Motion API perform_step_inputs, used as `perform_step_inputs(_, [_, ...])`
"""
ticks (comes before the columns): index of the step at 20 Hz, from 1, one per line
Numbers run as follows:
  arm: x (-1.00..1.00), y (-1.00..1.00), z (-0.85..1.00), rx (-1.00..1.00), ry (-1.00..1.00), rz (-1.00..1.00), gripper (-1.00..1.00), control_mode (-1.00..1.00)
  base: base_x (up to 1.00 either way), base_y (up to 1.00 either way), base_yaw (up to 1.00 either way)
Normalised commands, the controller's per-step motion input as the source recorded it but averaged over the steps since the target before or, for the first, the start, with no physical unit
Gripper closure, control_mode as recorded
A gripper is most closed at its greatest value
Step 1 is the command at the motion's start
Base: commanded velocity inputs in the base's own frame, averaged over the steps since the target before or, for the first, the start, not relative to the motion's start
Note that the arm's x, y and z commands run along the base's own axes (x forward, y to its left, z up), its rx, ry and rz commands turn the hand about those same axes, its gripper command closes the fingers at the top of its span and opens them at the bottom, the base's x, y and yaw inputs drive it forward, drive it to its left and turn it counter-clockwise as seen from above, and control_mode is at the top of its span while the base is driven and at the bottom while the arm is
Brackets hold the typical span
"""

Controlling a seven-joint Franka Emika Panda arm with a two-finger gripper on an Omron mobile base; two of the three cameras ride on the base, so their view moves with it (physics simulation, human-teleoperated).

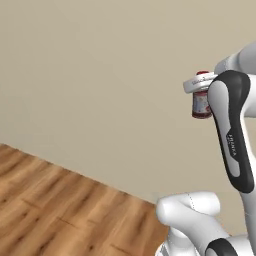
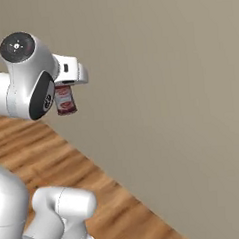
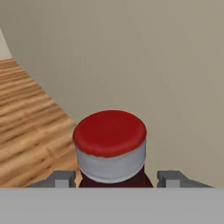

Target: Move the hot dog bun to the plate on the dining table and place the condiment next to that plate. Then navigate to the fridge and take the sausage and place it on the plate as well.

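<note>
The gripper (image 3: 111,180) is closed on the condiment (image 3: 110,146), its two small grey fingertips (image 3: 59,178) pressed against either side of the bottle just below the cap. In the hand view the condiment is seen from above: a round, smooth red cap with a slightly domed top, a pale grey-white collar under it, and a dark red shoulder showing between the fingers.

In the left base view the condiment (image 1: 200,103) hangs upright in the air beneath the white hand, a small cylinder with a red body and a whitish label, partly hidden by the arm's glossy black and white forearm link. In the right base view the condiment (image 2: 64,100) again hangs below the hand, tilted slightly, with red bands above and below its pale label, beside the arm's large rounded white joint with its dark circular end cap.

Behind the bottle stands a plain, matte beige wall (image 1: 100,75). Below it lies a wooden floor (image 1: 55,205) of warm brown planks with visible streaked grain, meeting the wall along a straight edge.
</note>
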Motion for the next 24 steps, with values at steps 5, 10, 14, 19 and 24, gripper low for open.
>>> perform_step_inputs(5, [0.00, 0.00, 0.00, 0.00, 0.00, 0.00, 1.00, 1.00, 0.93, -0.05, 0.67])
perform_step_inputs(10, [0.00, 0.00, 0.00, 0.00, 0.00, 0.00, 1.00, 1.00, 0.75, -0.02, 0.72])
perform_step_inputs(14, [0.00, 0.00, 0.00, 0.00, 0.00, 0.00, 1.00, 1.00, 0.63, -0.06, 0.73])
perform_step_inputs(19, [0.00, 0.00, 0.00, 0.00, 0.00, 0.00, 1.00, 1.00, 0.65, -0.08, 0.73])
perform_step_inputs(24, [0.00, 0.00, 0.00, 0.00, 0.00, 0.00, 1.00, 1.00, 0.73, -0.12, 0.69])
